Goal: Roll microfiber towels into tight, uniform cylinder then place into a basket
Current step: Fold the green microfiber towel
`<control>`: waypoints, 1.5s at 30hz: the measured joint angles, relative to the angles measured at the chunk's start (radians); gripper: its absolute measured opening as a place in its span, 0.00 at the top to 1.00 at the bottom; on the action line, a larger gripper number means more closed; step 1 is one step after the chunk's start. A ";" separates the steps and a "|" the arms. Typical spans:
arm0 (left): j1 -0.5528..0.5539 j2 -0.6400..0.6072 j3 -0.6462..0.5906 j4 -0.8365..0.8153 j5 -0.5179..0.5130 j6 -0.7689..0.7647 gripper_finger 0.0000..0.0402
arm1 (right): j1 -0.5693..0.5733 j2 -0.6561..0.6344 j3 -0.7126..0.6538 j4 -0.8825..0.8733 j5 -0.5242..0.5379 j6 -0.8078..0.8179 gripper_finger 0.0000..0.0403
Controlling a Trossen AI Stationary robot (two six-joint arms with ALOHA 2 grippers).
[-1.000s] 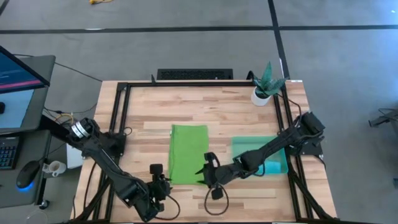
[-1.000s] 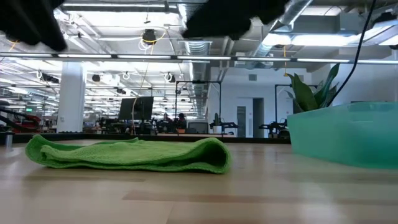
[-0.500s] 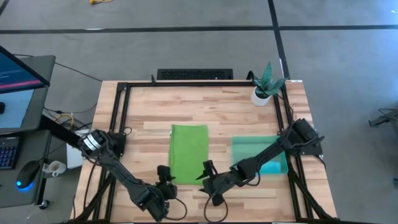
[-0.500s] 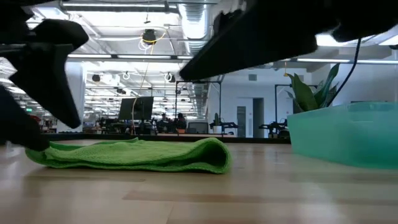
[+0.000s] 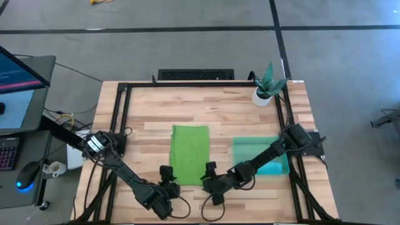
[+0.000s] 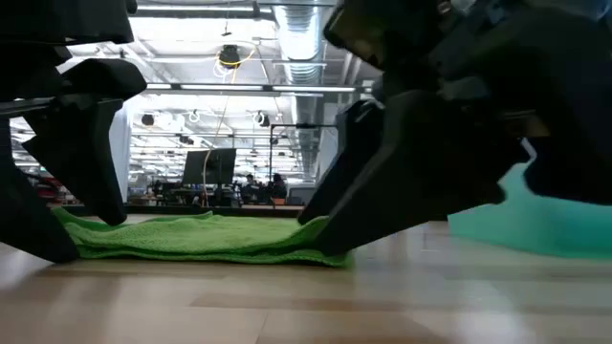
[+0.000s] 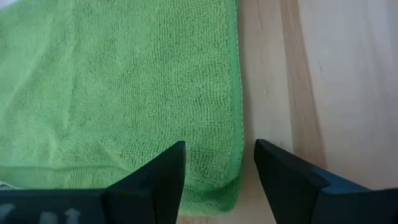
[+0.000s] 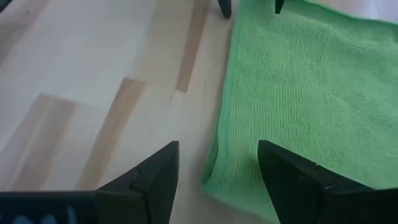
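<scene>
The lime green towel lies folded flat on the surface. The left tool and right tool, fingers apart, straddle its near corners, apparently to begin rolling toward the far edge

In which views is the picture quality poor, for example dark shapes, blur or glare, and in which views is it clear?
Low view: both grippers are near the lens, so they show as big dark blurred shapes; ceiling lights behind glare. Left wrist view: green towel weave is sharp and evenly lit. Right wrist view: similar, with soft shadow under the towel edge. High view: even light, no glare.
</scene>
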 joint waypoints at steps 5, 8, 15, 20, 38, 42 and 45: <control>0.004 0.004 0.000 -0.010 0.003 -0.019 0.53 | -0.001 0.039 0.007 0.016 -0.018 0.029 0.40; 0.007 0.016 0.001 -0.021 0.013 -0.036 0.53 | 0.000 0.044 0.007 0.009 -0.016 0.065 0.41; 0.013 0.028 0.000 -0.031 0.050 -0.054 0.53 | -0.002 0.044 0.008 -0.020 -0.020 0.123 0.41; 0.017 0.028 -0.001 -0.027 0.060 -0.052 0.53 | -0.002 0.045 0.007 -0.021 -0.021 0.123 0.41; 0.018 0.028 -0.003 -0.017 0.054 -0.050 0.63 | -0.002 0.047 0.004 0.005 -0.023 0.128 0.41; 0.018 0.030 -0.003 -0.009 0.054 -0.047 0.74 | 0.001 0.047 0.003 0.005 -0.023 0.130 0.41; 0.018 0.031 -0.004 0.004 0.053 -0.045 0.81 | 0.001 0.047 0.003 0.005 -0.024 0.130 0.41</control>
